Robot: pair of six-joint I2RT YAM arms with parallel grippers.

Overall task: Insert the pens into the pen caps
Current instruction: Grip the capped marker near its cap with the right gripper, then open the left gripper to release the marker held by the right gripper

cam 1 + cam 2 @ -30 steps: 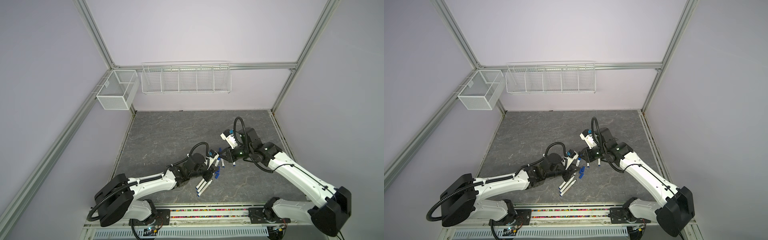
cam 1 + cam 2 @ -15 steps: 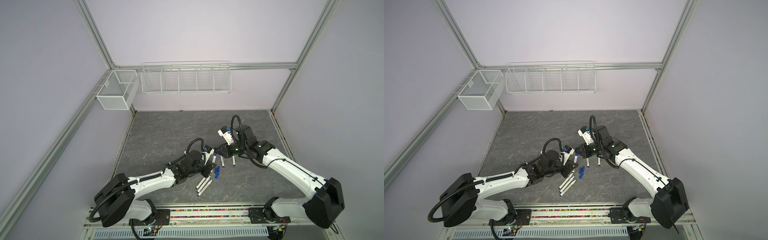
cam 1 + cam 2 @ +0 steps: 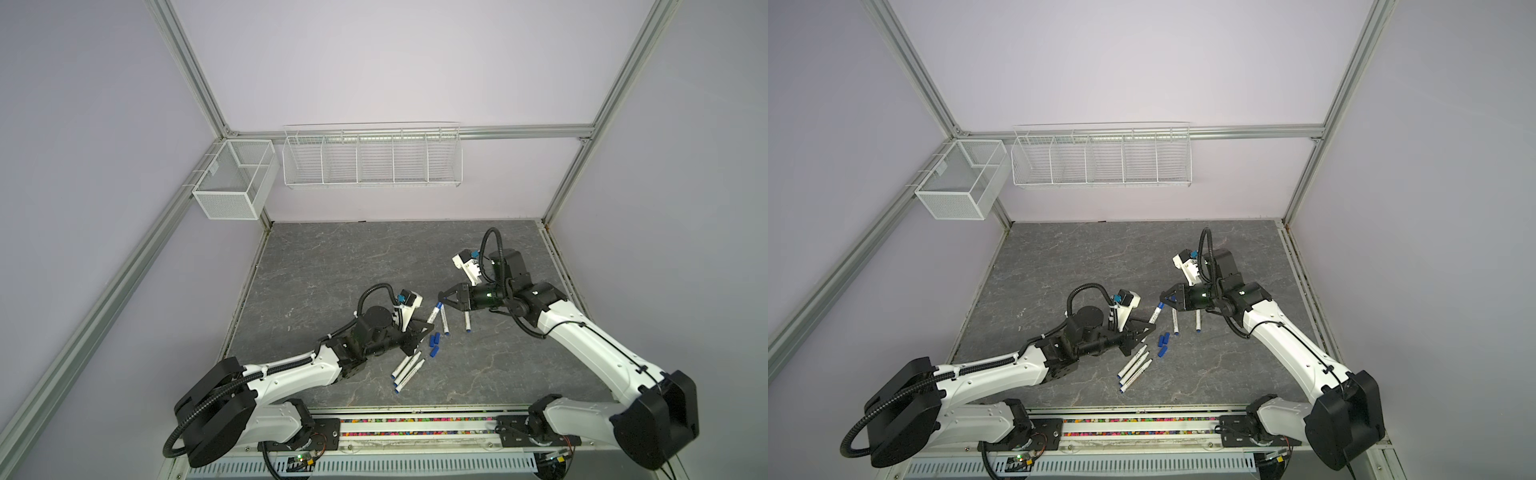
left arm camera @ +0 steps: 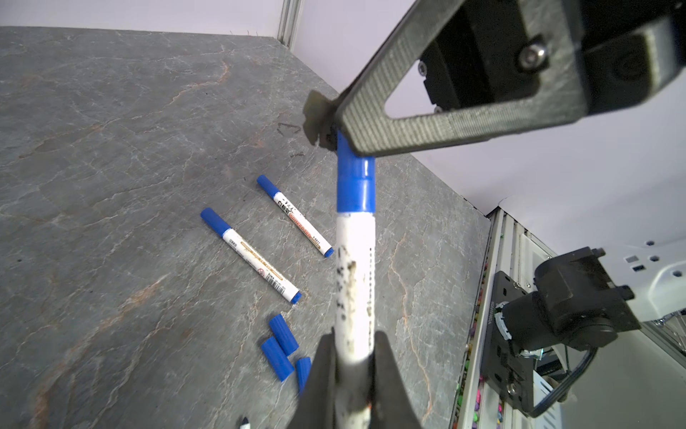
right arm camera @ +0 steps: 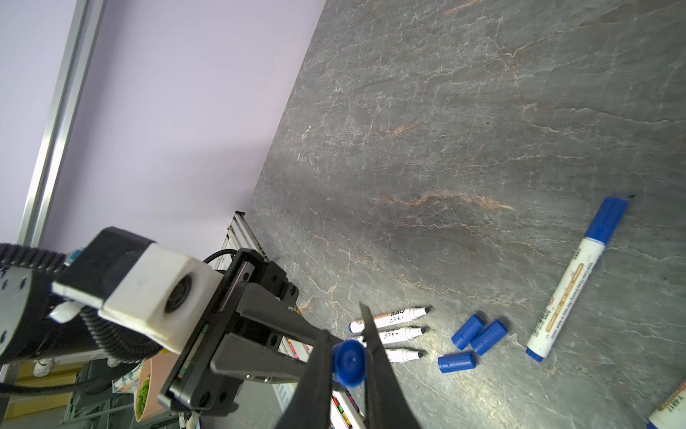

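Up behind hang mesh bin (image 3: 232, 195) and wire rack (image 3: 372, 166); left pincer (image 4: 354, 338) clamps a capped pen (image 4: 354, 260); right pincer (image 5: 343, 319) narrowly flanks its cap (image 5: 349, 362), grip unclear.

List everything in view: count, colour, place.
Capped pens: two, white with blue caps, lying between the arms.
Uncapped pens: three, white, side by side toward the front.
Held pen: one, white, blue cap on, in the left gripper.
Loose caps: three, blue, clustered between the pen groups.
Table: one, grey marbled.
Wire rack: one, white, back wall.
Mesh basket: one, white, left rail.
Left gripper: black, shut on the held pen.
Right gripper: black, fingers either side of that pen's cap.
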